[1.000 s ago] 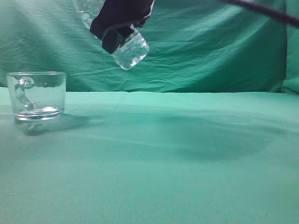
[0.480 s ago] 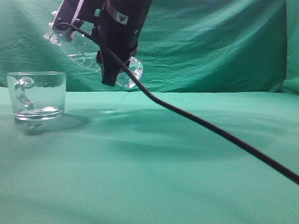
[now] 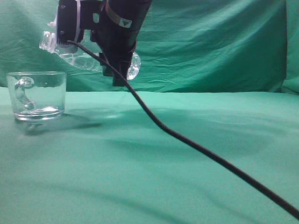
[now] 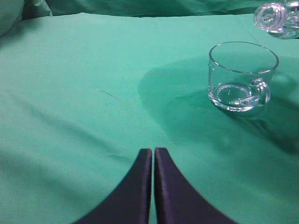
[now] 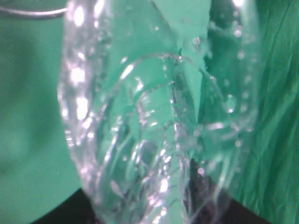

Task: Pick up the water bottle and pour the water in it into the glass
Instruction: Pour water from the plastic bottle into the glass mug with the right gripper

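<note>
The clear water bottle lies almost level in the air, its open whitish neck pointing left, above and just right of the glass. My right gripper is shut on the water bottle's ribbed body. The bottle fills the right wrist view, with droplets and glints inside; no water line shows. The glass, a short clear mug with its handle on the left, stands on the green cloth at far left. In the left wrist view the glass stands ahead to the right, with the bottle's mouth above it. My left gripper is shut and empty, well short of the glass.
Green cloth covers the table and hangs as a backdrop. A black cable runs from the right arm down across the table to the lower right corner.
The right arm has come down and left with the bottle. The bottle has tipped from steeply slanted to nearly level, its neck now close above the glass.
</note>
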Controlling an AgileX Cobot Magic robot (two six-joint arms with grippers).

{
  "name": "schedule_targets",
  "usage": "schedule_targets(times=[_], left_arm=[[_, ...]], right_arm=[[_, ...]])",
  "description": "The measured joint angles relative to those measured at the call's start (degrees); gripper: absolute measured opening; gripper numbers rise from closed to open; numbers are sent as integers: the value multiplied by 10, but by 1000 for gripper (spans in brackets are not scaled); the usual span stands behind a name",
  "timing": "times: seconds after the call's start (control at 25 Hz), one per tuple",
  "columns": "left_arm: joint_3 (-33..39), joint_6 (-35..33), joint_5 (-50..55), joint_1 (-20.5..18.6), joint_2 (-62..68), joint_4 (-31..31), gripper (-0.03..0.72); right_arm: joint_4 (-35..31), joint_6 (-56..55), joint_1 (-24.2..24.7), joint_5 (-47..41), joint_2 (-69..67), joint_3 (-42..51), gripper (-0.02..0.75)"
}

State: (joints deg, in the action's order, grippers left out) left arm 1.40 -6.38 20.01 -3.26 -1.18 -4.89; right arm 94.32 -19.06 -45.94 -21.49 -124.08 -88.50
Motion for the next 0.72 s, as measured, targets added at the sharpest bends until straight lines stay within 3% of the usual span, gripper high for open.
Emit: schedule_targets(times=[0.2, 0.72], left_arm=[[0, 0, 0, 0, 0, 0, 0], [0, 0, 0, 0, 0, 0, 0]], right_arm=[[37, 0, 0, -4, 0, 0, 298], [39, 26, 0, -35, 0, 0, 298]])
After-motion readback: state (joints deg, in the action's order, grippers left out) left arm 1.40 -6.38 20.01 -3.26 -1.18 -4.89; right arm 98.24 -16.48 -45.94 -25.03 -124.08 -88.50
